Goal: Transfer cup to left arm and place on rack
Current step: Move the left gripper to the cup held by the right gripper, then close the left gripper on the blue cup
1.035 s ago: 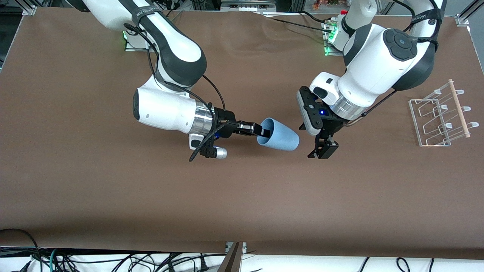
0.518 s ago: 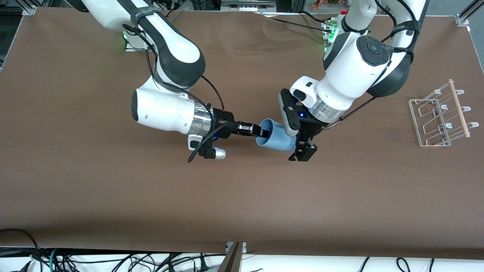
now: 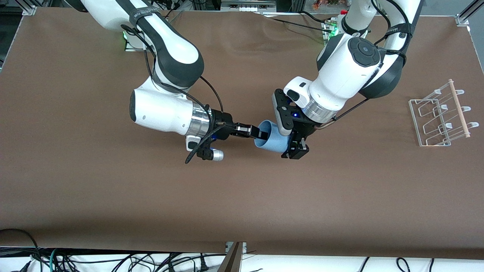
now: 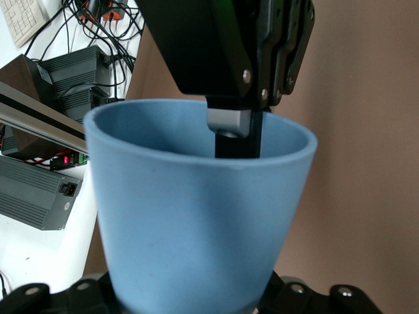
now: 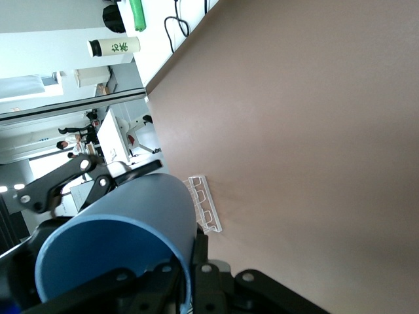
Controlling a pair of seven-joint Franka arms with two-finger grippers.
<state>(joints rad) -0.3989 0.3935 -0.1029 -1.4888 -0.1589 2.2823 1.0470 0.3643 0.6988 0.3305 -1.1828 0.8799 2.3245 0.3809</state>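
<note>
clearly light and stiff, the cup (image 3: 273, 139) hangs over the tabletop (image 3: 113, 196) by its rim, pinched in the right pincer (image 3: 261, 133). the left pincer (image 3: 297, 148) straddles its narrow base, the sound place to grip; whether it has closed, i cannot tell.

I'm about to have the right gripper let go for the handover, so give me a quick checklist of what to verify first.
1. Right gripper shut on the rim of the cup: ok.
2. Cup held off the table, lying sideways: ok.
3. Left gripper at the cup's base end: ok.
4. Left gripper has hold of the cup: cannot tell.
5. Rack upright at the left arm's end of the table, nothing on it: ok.
</note>
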